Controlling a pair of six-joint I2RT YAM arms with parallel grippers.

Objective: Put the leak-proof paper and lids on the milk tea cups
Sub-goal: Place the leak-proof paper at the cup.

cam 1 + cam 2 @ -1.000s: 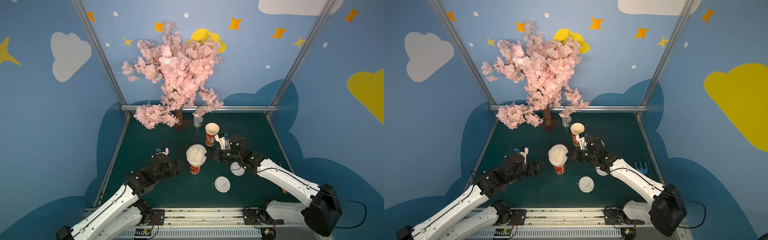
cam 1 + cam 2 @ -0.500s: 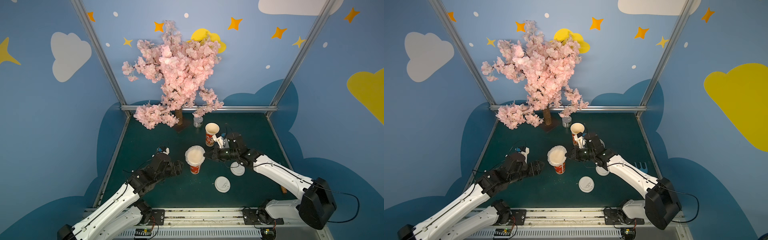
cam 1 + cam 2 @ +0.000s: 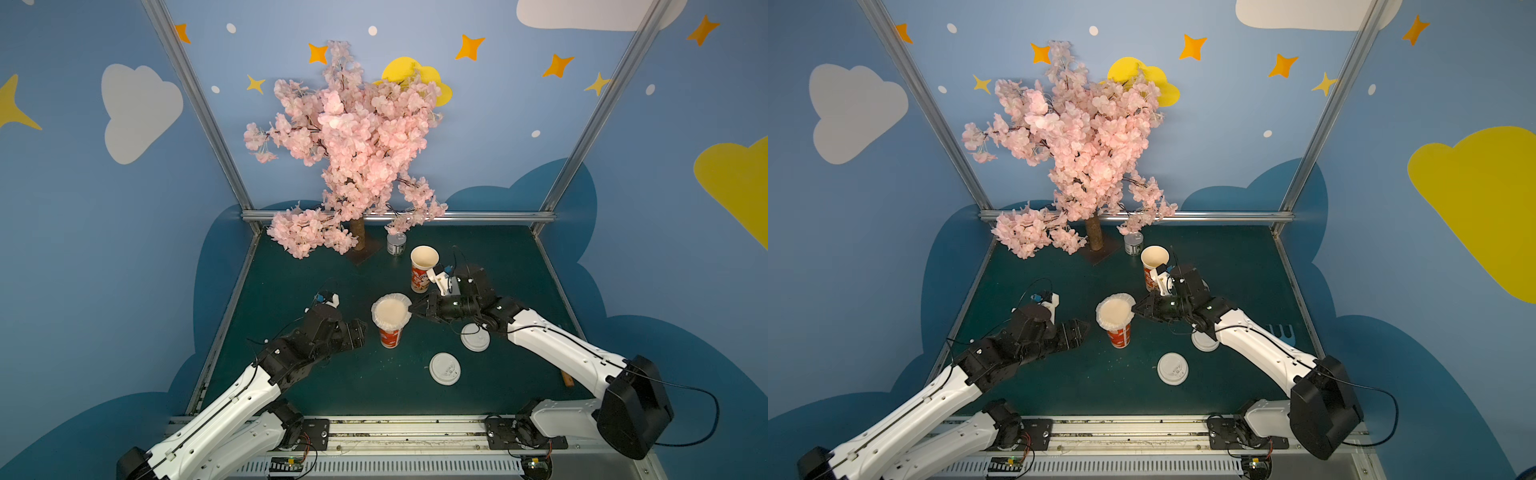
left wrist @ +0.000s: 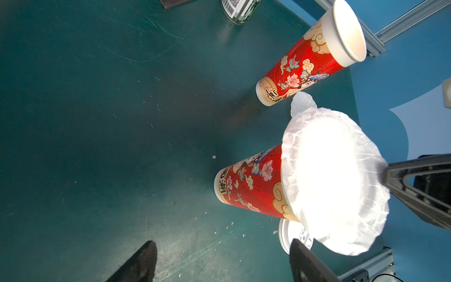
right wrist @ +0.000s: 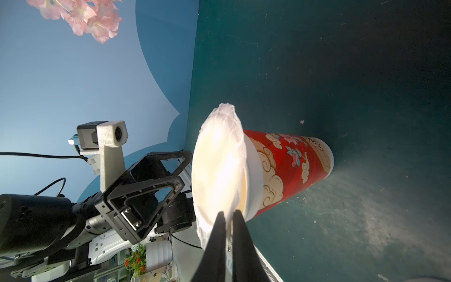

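Two red printed milk tea cups stand on the green table. The near cup carries a crinkled white leak-proof paper over its mouth, slightly askew. My right gripper is shut on the paper's edge on the cup's right side. The far cup stands with its mouth uncovered, just behind the right wrist. My left gripper hovers open and empty a short way left of the near cup.
Two white plastic lids lie right of the near cup, one partly under the right arm. A small grey can and a pink blossom tree stand at the back. Aluminium rails edge the table.
The paper has sunk a little lower over the near cup, with my right gripper still at its edge. The left arm has hardly moved.
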